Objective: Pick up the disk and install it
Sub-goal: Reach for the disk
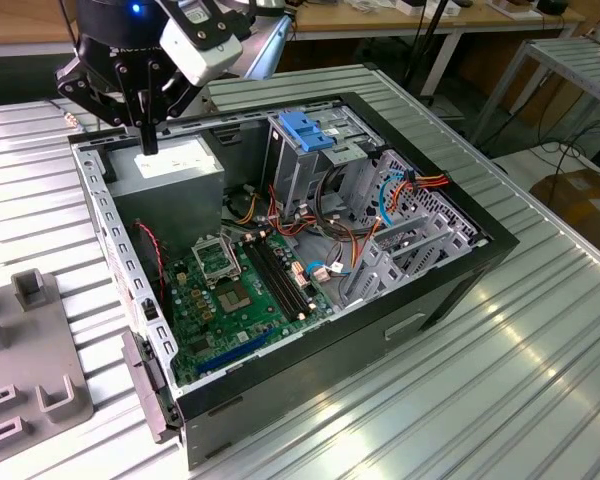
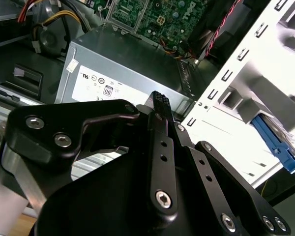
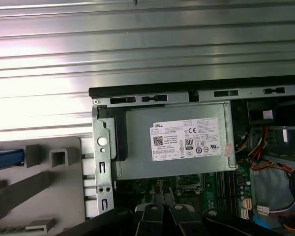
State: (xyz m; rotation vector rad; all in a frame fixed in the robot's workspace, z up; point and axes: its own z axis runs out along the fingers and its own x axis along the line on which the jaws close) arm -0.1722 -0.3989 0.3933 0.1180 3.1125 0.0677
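Here, exterior view: pincer [image 1: 149,148] above power supply [image 1: 185,168].

My hand [image 1: 149,145] hung just above the power supply [image 1: 175,170], case wall [image 1: 108,215] close beside it. Had open room over the motherboard [image 1: 235,290]. Drive cage [image 1: 300,160] and cable tangle [image 1: 330,235] crowded the middle. Bare table [image 1: 520,380] ran along the exterior view's right of the case.

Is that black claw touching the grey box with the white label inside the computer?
Cannot tell. In the exterior view the end effector overlaps the power-supply box, hiding any gap or contact.
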